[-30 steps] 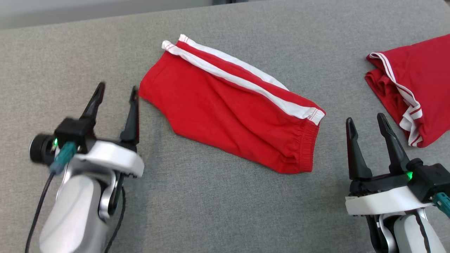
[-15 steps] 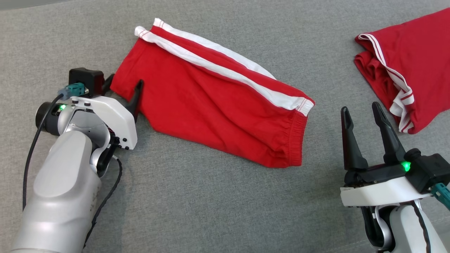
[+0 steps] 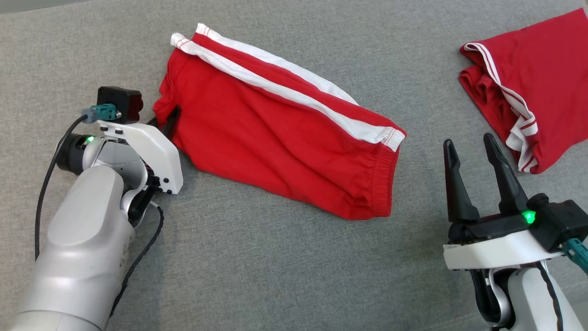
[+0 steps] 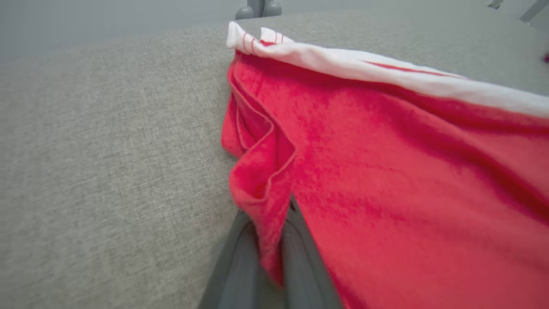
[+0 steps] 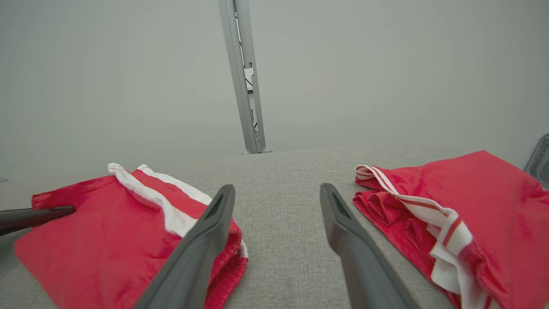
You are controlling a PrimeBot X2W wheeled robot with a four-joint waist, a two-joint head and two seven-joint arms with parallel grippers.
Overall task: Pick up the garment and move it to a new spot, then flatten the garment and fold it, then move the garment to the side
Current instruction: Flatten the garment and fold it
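A grey fabric surface (image 3: 275,266) spans the scene. The red shorts (image 3: 285,133) with white stripes lie across its middle. A second red garment (image 3: 542,82) sits far right. The left gripper (image 3: 166,122) pinches the shorts' left hem. The right gripper (image 3: 467,142) hovers at the near right, fingers spread wide, empty.

Grey fabric-covered surface (image 3: 275,276) — pale plain wall (image 5: 128,64) and slim metal post (image 5: 244,86) behind.

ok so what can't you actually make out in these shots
- Tips of the left gripper: left wrist view, buried in a fold of the red shorts; how many layers are pinched is unclear.
- The second red garment: head view, cut off by the right edge; its full shape is unknown.
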